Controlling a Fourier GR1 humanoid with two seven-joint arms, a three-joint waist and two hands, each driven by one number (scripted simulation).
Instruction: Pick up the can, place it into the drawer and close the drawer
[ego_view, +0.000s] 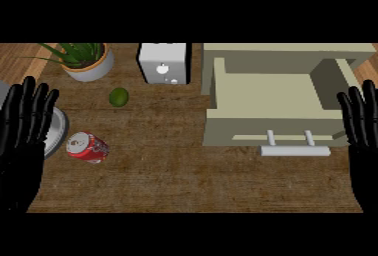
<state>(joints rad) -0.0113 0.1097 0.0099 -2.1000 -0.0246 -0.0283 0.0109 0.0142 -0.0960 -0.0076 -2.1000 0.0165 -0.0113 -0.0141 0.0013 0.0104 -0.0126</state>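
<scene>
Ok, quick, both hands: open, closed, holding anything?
Left hand: open, fingers straight, holding nothing.
Right hand: open, fingers straight, holding nothing.

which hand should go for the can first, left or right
Left, probably. The left hand rests open just beside the red can, with a round silver rim between them. The right hand is at the opposite side, by the open drawer.

1 can (88, 147) | 1 drawer (244, 127) | 1 plant (81, 54) | 1 toaster (164, 67) | 1 fruit (119, 97)
</scene>
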